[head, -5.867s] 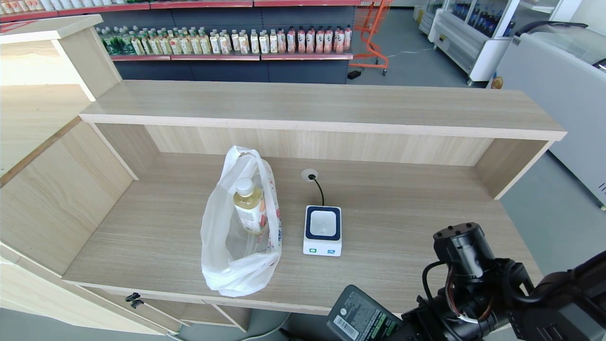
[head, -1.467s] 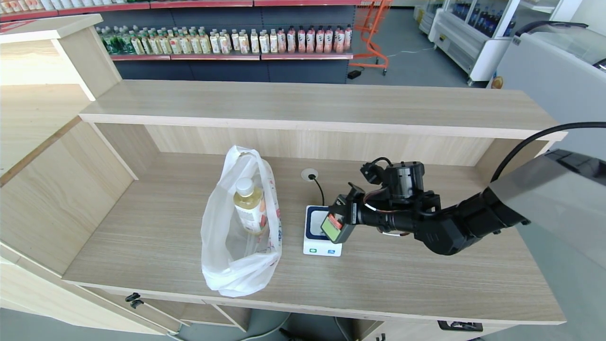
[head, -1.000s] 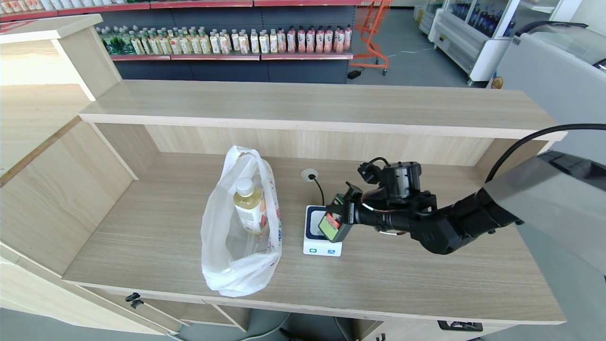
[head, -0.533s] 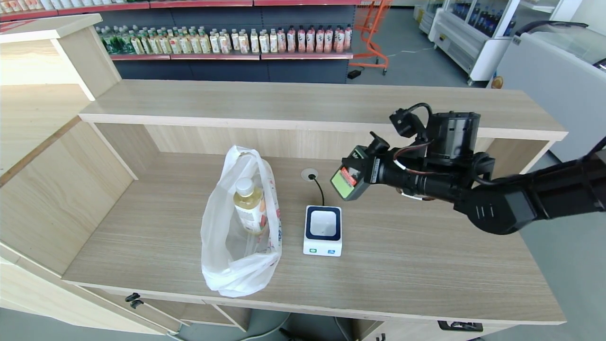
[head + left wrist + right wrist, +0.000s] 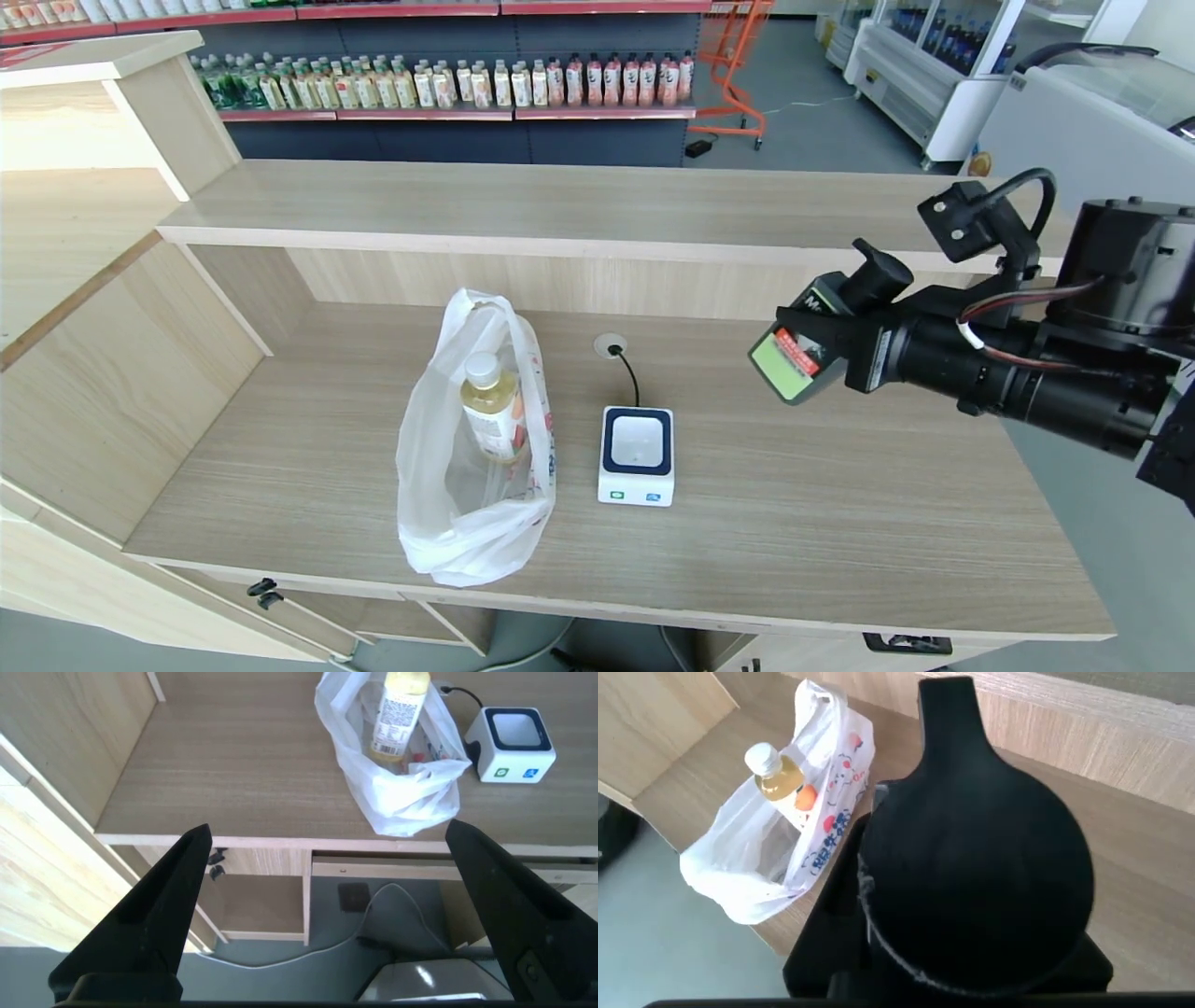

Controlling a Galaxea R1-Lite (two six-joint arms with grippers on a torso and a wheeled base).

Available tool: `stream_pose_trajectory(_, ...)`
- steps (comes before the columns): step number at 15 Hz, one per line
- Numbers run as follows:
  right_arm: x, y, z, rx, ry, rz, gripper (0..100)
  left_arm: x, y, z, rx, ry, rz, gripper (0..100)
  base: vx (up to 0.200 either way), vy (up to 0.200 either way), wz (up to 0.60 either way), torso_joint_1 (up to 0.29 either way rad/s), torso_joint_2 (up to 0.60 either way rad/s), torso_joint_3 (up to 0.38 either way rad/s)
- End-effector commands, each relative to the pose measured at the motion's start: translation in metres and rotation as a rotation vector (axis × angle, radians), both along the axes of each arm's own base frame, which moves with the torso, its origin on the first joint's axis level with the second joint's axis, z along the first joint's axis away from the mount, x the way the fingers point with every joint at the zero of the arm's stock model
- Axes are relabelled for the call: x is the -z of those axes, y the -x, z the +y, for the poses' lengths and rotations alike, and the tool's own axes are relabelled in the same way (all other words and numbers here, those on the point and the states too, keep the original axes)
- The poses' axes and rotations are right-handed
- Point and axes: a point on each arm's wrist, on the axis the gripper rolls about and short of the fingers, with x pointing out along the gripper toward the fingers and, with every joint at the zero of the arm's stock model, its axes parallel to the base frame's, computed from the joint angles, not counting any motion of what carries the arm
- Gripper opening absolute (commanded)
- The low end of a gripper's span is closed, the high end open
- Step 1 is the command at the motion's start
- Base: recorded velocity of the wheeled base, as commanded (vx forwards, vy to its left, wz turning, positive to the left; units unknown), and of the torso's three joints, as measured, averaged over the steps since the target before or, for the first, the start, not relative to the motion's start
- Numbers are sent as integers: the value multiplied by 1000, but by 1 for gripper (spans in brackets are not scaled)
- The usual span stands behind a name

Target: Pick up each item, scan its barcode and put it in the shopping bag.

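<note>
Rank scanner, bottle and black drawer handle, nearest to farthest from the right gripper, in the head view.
From the right gripper, shut on the box:
1. scanner, mid-counter, to its left.
2. bottle, upright in the bag, farther left.
3. drawer handle, under the counter at its front-left edge.

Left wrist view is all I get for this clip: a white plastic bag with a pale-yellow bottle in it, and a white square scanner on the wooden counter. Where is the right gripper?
Observer: The right gripper hangs above the right side of the wooden counter, shut on a small dark box with a green and red label.
Operator: Is that box over the scanner?
Observer: No. In the head view it hangs off to the right of the white square scanner, apart from it, with its label turned toward the side where the white plastic bag stands.
</note>
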Motion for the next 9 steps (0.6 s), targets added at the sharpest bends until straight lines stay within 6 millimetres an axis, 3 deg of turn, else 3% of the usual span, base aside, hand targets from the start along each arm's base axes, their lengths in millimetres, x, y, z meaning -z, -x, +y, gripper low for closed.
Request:
stream_pose_trajectory(1,-8,15,1,-20,-100,37,0,0,0,0,0,1,2,100,0,200,0,-17,2,12)
stream_pose_trajectory(9,16,5,17,-34,-141,268,0,0,0,0,0,1,-1,100,0,200,0,2,1,1)
